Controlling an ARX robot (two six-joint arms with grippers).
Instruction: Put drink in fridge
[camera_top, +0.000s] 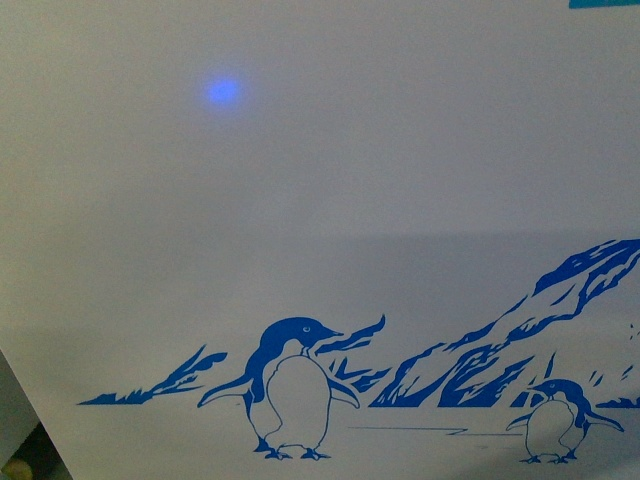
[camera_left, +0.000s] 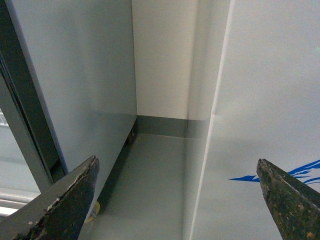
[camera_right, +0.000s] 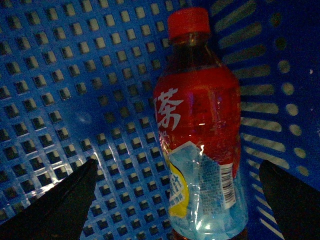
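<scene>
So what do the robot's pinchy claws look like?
The left gripper has two dark, pointed wedge jaws, scuffed with pale specks. The right gripper has the same pointed wedge shape, looking plain black in dim light. No cables or arms show.

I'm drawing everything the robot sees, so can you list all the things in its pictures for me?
fridge: one, white, fills the front view
penguins: two, blue, drawn low on the fridge front beside blue mountains
light spot: one, blue, on the fridge front above the penguins
drink: one bottle, red cap and label, dark liquid, inside the basket
basket: one, blue, full of holes, around the drink
cabinet: one, pale grey, beside the fridge across a gap
floor: grey, in that gap
wall: cream, behind the gap
left fingers: two, dark, wide apart, holding nothing
right fingers: two, dark, apart, either side of the drink, not touching it
</scene>
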